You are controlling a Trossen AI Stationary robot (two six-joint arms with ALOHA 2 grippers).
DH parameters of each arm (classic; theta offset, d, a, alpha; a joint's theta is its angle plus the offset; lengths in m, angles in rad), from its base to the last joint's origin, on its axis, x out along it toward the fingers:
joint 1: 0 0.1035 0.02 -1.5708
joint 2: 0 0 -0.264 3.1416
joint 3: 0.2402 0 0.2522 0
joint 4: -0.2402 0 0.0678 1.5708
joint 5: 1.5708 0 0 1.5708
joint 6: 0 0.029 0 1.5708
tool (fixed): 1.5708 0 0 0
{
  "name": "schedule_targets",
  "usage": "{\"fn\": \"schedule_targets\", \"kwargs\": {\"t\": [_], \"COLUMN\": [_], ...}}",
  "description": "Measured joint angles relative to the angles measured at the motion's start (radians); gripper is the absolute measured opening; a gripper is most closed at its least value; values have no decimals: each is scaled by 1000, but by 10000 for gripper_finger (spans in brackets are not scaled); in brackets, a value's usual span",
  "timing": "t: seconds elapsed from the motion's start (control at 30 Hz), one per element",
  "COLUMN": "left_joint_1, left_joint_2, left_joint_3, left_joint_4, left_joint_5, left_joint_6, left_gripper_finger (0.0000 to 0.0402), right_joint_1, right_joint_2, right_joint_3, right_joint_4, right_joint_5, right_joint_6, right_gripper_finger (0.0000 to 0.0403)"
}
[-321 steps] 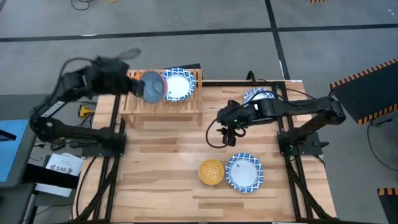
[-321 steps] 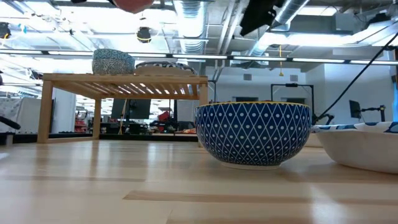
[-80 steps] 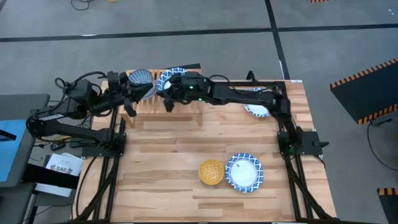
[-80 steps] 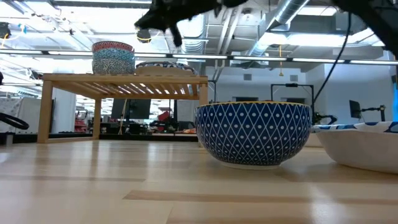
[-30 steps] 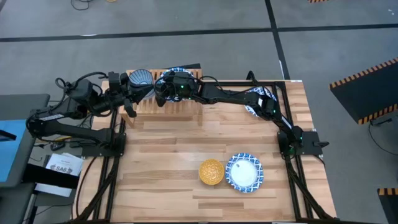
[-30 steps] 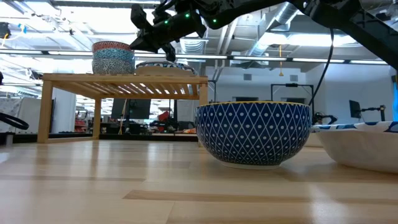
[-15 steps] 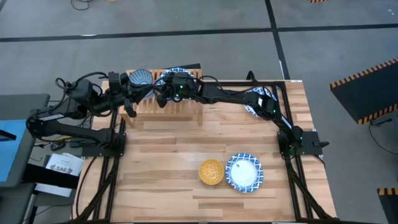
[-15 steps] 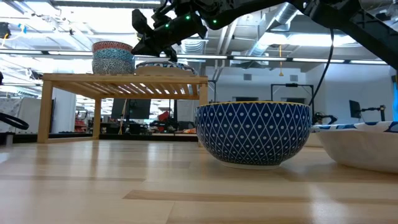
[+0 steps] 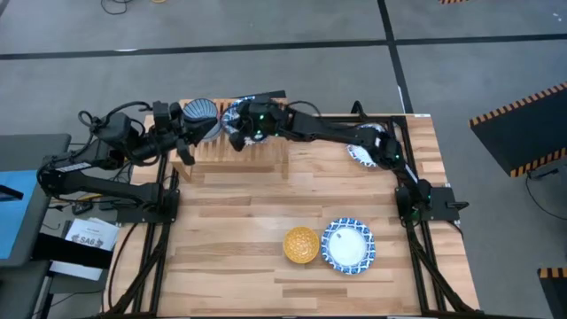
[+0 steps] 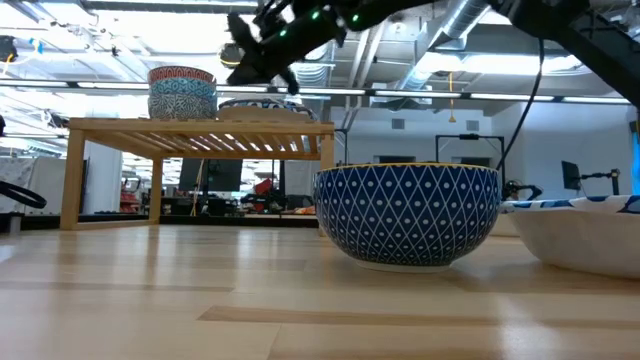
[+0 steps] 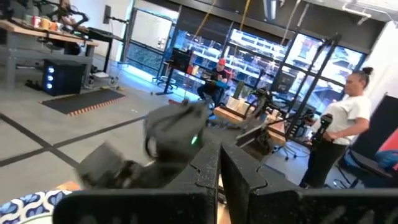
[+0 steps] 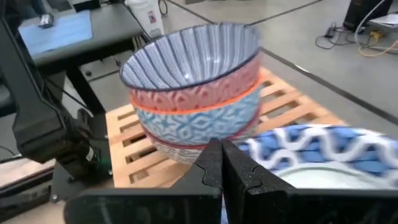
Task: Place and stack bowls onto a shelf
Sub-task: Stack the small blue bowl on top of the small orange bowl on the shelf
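Shelf [image 9: 239, 146] stood at the far left part of the worktop [image 9: 230, 257]. On its left end sat a stack of small bowls [image 9: 200, 113]: dark blue ribbed bowl on top, a red-and-blue patterned one under it; right wrist view showed at least one more patterned bowl beneath, exact count unclear. Just beside the stack on the shelf lay a wide blue-and-white bowl [image 12: 323, 152], mostly covered from above by the right arm.

Right hand [image 9: 237, 135] reached across from the right side and hung over the shelf, above the wide bowl and near the stack; fingers [image 12: 214, 165] pressed together, nothing between them. In the low view it sat clear above the shelf top, not touching any bowl.

Left hand [image 9: 188, 152] was at the shelf's left end, by the stack; fingers [image 11: 214, 180] together, holding nothing.

Off the shelf: a yellow bowl [image 9: 301, 245] and a wide blue-and-white bowl [image 9: 348, 245] touching or nearly touching, side by side at the near middle of the worktop; another wide blue-and-white bowl [image 9: 365, 146] at the far right, partly under the right arm. Low view showed the yellow bowl's outside as dark blue with a white diamond pattern [image 10: 407, 215].

A person in a white top [image 11: 342, 134] stood in the room beyond.
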Motion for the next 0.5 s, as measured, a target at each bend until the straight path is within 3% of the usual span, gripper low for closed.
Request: {"fn": "schedule_targets", "kwargs": {"t": [0.27, 0.5], "left_joint_1": [-34, -81], "left_joint_2": [35, 106], "left_joint_3": [0, 0], "left_joint_4": [-7, -7], "left_joint_5": [-100, -123], "left_joint_6": [29, 32], "left_gripper_finger": [0, 0], "right_joint_1": [-15, -51], "right_joint_2": [-146, -277], "right_joint_3": [0, -4], "right_joint_4": [-260, -514], "right_joint_5": [-9, -7], "right_joint_6": [-174, -260], "right_gripper_finger": [17, 17]}}
